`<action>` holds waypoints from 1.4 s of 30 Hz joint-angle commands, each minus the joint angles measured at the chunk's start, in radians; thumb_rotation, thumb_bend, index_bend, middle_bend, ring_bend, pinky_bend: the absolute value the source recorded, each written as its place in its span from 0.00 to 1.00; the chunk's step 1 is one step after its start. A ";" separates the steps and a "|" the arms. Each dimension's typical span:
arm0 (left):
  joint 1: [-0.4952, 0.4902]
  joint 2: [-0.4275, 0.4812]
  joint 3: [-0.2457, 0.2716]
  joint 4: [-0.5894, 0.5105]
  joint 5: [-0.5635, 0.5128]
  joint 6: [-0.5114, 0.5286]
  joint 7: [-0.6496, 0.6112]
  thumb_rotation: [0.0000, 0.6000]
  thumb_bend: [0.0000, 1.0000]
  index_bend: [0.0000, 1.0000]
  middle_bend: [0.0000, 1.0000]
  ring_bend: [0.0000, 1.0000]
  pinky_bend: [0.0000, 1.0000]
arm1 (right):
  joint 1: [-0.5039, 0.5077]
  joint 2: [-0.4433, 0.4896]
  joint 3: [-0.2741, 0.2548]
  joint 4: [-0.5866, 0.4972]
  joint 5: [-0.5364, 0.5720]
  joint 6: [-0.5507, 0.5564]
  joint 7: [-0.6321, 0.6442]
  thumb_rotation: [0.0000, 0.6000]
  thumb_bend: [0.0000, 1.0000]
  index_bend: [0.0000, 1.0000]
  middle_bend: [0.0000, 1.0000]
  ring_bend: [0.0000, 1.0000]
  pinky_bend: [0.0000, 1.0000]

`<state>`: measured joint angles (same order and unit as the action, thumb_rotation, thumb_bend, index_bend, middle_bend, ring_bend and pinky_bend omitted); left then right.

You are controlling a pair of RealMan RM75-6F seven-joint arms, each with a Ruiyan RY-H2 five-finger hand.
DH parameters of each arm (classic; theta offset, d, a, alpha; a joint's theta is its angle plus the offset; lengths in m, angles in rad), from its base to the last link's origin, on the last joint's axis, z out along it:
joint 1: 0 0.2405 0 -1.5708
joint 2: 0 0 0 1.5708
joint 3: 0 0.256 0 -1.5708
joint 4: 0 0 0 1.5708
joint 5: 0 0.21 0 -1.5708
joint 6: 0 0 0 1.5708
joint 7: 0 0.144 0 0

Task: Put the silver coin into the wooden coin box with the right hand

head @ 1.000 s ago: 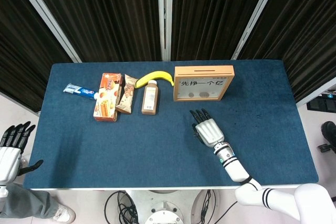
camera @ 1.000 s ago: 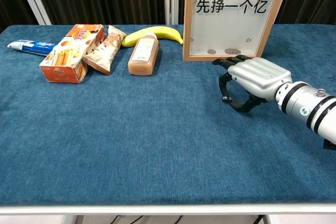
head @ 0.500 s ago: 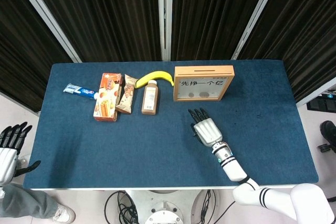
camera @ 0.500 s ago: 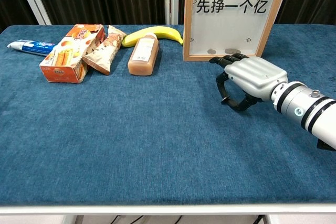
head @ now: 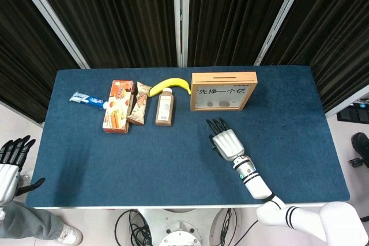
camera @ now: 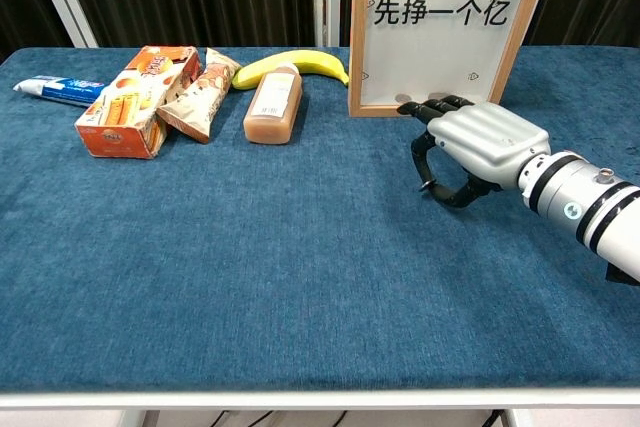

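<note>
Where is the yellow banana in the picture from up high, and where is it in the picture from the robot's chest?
Head view: the banana lies near the table's far edge, centre-left, just left of the wooden coin box.
Chest view: the banana is at upper centre, again left of the wooden coin box.
Shared landmark: the juice bottle in front of it.

My right hand point(camera: 478, 147) has bare cloth all round; only the wooden coin box point(camera: 446, 29) blocks it ahead.
</note>
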<state>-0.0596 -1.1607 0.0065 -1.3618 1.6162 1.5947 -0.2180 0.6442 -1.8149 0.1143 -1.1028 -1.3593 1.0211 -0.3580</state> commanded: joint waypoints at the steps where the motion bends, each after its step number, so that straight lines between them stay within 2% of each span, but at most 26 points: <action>1: 0.001 0.001 0.000 -0.001 0.000 0.001 0.001 1.00 0.12 0.02 0.00 0.00 0.00 | -0.002 0.007 0.000 -0.005 -0.009 0.010 0.007 1.00 0.36 0.72 0.00 0.00 0.00; 5: 0.002 0.002 0.000 -0.003 -0.001 0.001 0.003 1.00 0.12 0.02 0.00 0.00 0.00 | -0.012 0.041 0.005 -0.045 -0.031 0.053 0.022 1.00 0.36 0.73 0.00 0.00 0.00; 8: 0.003 0.002 0.001 -0.006 -0.001 0.001 0.007 1.00 0.12 0.02 0.00 0.00 0.00 | -0.029 0.094 0.009 -0.114 -0.065 0.117 0.033 1.00 0.36 0.74 0.00 0.00 0.00; 15: 0.001 0.003 0.004 -0.018 0.011 0.004 0.021 1.00 0.12 0.02 0.00 0.00 0.00 | -0.084 0.295 0.040 -0.372 -0.142 0.281 0.028 1.00 0.36 0.76 0.01 0.00 0.00; 19: -0.001 0.001 0.007 -0.026 0.024 0.007 0.034 1.00 0.12 0.02 0.00 0.00 0.00 | -0.112 0.419 0.073 -0.532 -0.177 0.355 0.012 1.00 0.36 0.77 0.01 0.00 0.00; 23: 0.000 0.001 0.012 -0.033 0.032 0.010 0.042 1.00 0.12 0.02 0.00 0.00 0.00 | -0.112 0.493 0.135 -0.618 -0.158 0.383 -0.030 1.00 0.36 0.78 0.01 0.00 0.00; 27: 0.001 0.001 0.016 -0.034 0.037 0.009 0.044 1.00 0.12 0.02 0.00 0.00 0.00 | -0.082 0.555 0.222 -0.684 -0.059 0.342 -0.090 1.00 0.36 0.79 0.01 0.00 0.00; 32: 0.000 0.004 0.016 -0.038 0.040 0.012 0.042 1.00 0.12 0.02 0.00 0.00 0.00 | -0.010 0.613 0.332 -0.703 0.161 0.236 -0.189 1.00 0.36 0.79 0.01 0.00 0.00; 35: 0.000 0.005 0.017 -0.038 0.039 0.008 0.042 1.00 0.12 0.02 0.00 0.00 0.00 | 0.039 0.623 0.363 -0.679 0.276 0.188 -0.261 1.00 0.36 0.80 0.01 0.00 0.00; 42: -0.003 0.008 0.021 -0.046 0.036 -0.003 0.042 1.00 0.12 0.02 0.00 0.00 0.00 | 0.152 0.557 0.379 -0.542 0.485 0.119 -0.369 1.00 0.38 0.81 0.02 0.00 0.00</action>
<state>-0.0618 -1.1528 0.0269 -1.4076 1.6518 1.5916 -0.1757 0.7456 -1.2334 0.4747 -1.6981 -0.9460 1.1817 -0.6824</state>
